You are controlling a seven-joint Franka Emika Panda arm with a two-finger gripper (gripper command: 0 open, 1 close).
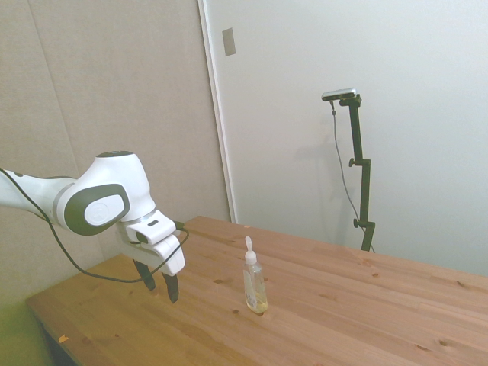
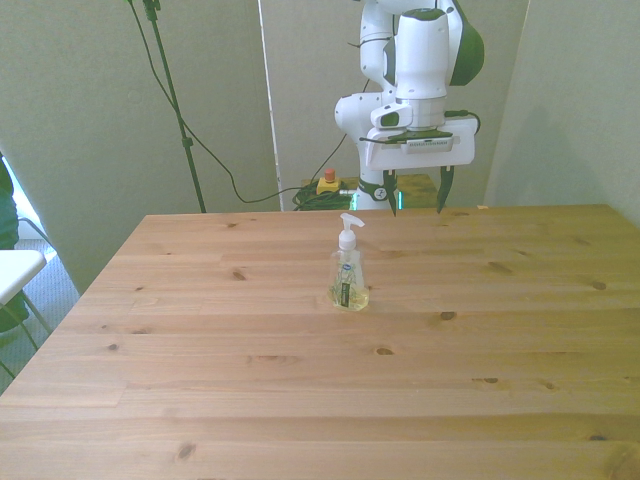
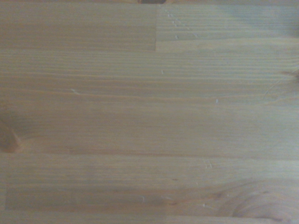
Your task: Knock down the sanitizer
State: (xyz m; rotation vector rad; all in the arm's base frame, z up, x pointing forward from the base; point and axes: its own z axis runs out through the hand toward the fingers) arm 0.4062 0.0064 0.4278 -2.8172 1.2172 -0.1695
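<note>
Your pincer hangs spread and empty behind the upright sanitizer, slightly toward the front view's right; sweep forward across its vertical axis.

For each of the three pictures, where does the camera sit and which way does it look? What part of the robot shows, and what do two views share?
Side view: stands off one side of the table, looking across it; shows the arm's end and the open gripper above the wood, apart from the upright sanitizer.
Front view: faces the robot across the table; shows most of the arm, the gripper behind the sanitizer.
Wrist view: looks down at bare wood; no robot part shows.
Shared: side and front views both show sanitizer and gripper.
</note>
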